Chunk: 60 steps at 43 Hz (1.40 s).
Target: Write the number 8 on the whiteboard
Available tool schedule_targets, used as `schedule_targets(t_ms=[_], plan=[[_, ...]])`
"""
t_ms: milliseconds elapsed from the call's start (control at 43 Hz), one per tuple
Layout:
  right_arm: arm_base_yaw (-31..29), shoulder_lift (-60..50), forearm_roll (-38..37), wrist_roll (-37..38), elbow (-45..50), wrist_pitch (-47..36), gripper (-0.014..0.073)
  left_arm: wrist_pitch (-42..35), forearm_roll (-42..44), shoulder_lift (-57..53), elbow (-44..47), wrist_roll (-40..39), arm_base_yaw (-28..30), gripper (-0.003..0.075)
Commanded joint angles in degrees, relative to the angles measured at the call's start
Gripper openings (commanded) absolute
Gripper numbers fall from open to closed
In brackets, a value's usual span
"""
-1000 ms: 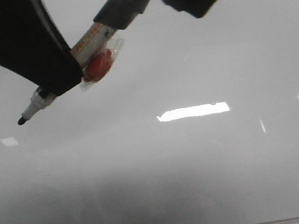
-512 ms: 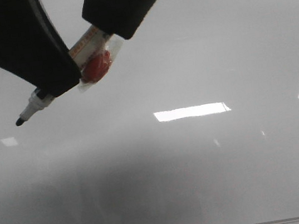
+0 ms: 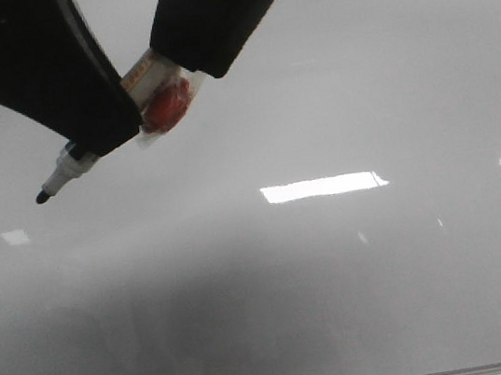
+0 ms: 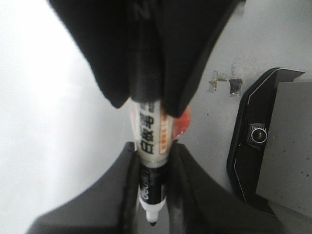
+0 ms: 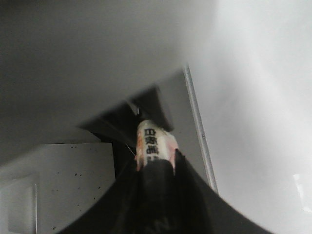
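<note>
A pale grey whiteboard (image 3: 340,278) fills the front view, glossy, with bright rectangular patches of reflected light and a thin frame edge along the bottom. No marker line shows anywhere on it, so the number 8 is not yet begun. High at the upper left, two dark grippers meet on one marker (image 3: 144,76). The left gripper (image 4: 152,168) is clamped around the barrel near the writing end, its fingers pressed to either side of the printed label, and the black tip (image 3: 42,197) sticks out past them, pointing down and to the left. The right gripper (image 5: 156,168) is closed over the marker's rear end, where a small red object wrapped in clear plastic (image 3: 166,109) clings to the barrel. In the front view the tip appears to hang above the board, but whether it touches the surface cannot be told. This looks like a handover or a steadying of the pen between the two arms, before any writing. The next move probably calls for one gripper to let go so the other alone can steer, then for the tip to be lowered gently until it meets the board, staying square enough to the surface for ink to flow while the two loops are traced.
</note>
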Motion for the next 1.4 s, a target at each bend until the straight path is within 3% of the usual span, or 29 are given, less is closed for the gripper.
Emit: schedule_targets(t_ms=[0,116,349,419,558,721,953,1023,1209,1372], plan=[[-0.3,-1.7,1.3,-0.5,-1.8,-1.8,-0.0071,-5.9,-4.1,-3.3,-2.2,-1.1,-0.1,-0.0020],[-1.0,-1.7,1.1,-0.4,-1.8,0.0,-0.0067,-5.0,-4.1,-4.3,-2.2,-1.3,-0.1,0.0013],[-5.9,-4.6,3.3,-0.3,0.2,3.3,-0.0067,-3.3,2.4,-4.9,-1.2,-11.0,-0.1,0.0273],[-7.6,-6.9,3.5,-0.4,2.2,2.7,-0.0067,-4.1,6.0,-5.2,0.2,-13.7,-0.1,0.0307],[-11.4,-12.8,4.8,-0.4,8.5,-0.5,-0.0067,-10.8,4.3,-8.8,5.4,-13.9,1.8,0.0302],[-13.7,-15.8,10.6,-0.4,16.9,-9.3,-0.0067,-20.3,-2.6,-17.3,15.9,-14.6,9.9,0.0285],[-13.7,-14.3,19.8,-1.3,21.1,-19.4,-0.0067,-27.3,-8.3,-29.8,27.1,-14.6,16.9,0.0057],[-13.7,-12.9,23.4,-4.2,21.0,-21.3,-0.0067,-29.0,-9.9,-33.4,29.4,-14.6,17.5,-0.0022],[-13.7,-8.0,37.5,-14.7,21.0,-27.3,-0.0067,-31.4,-10.7,-41.6,33.0,-14.6,17.6,-0.0020],[-13.7,-2.8,48.3,-24.6,17.8,-23.9,-0.0067,-32.1,-10.7,-42.9,33.2,-14.6,17.6,-0.0020]])
